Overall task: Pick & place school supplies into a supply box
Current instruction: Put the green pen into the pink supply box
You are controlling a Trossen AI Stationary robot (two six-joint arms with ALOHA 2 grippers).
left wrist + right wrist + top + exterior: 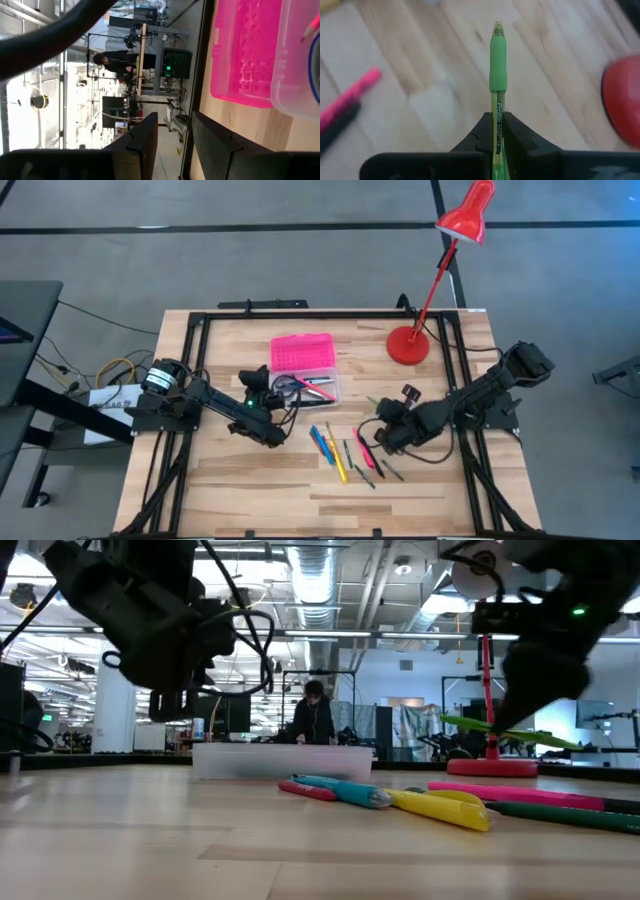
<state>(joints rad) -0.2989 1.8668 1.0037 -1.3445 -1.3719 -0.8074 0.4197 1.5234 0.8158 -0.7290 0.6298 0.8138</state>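
**Q:** Start at the tools. What is each one doing?

**A:** My right gripper (497, 131) is clamped on a green pen (498, 60), fingers pinched tight round the barrel near its back end, so the grip section and tip stick out ahead. The low view shows the pen lifted off the wood and slightly tilted. I judge the rear grip leaves the long front free to go into the box first. The left gripper (172, 135) has its fingers parted with nothing between them; it hangs beside the box, I'd guess waiting its turn.

**Q:** Where is the box?

**A:** The supply box (316, 389) lies open at mid-table, nearer the left arm. Its pink lid (301, 351) is folded back flat on the far side, and the clear base faces up, which I take as the reason nothing needs opening. Scissors (288, 385) and at least one pink-and-dark pen already lie in the base.

**Q:** Counts?

**A:** One box, one pair of scissors, one green pen in hand. On the table between the two arms a loose cluster of pens (340, 452) remains: blue, yellow, pink, some dark or green. I make it roughly seven or eight, but they overlap and I cannot fix it exactly. One red lamp (408, 345) stands at the far right, apart from the job.
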